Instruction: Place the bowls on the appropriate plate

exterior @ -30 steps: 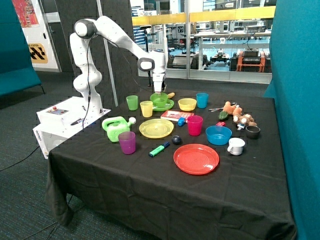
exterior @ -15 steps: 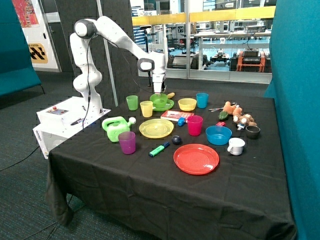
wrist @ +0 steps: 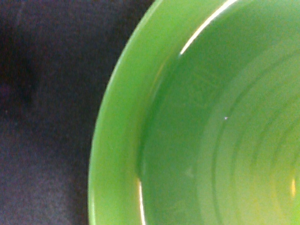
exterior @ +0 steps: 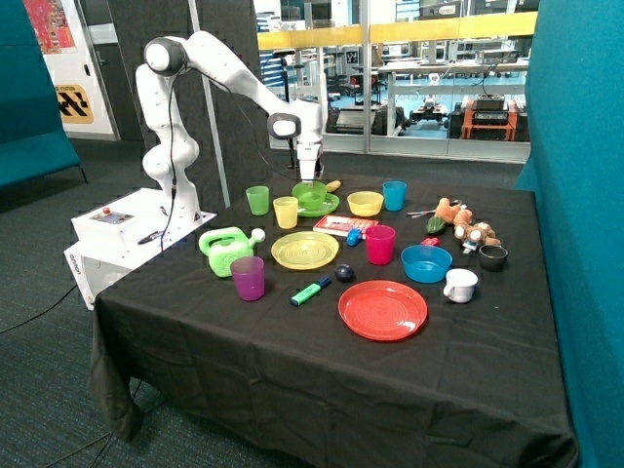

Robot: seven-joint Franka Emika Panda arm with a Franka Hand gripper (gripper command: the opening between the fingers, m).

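Observation:
The light green bowl sits on the green plate at the back of the table. My gripper is straight above it, down at the bowl's rim. In the wrist view the green bowl fills most of the picture from very close. The yellow bowl stands on the black cloth beside the green plate, apart from the yellow plate, which lies bare nearer the front.
Green, yellow, blue, pink and purple cups stand around. Also here are a green watering can, a red plate, a blue bowl, a marker and toys.

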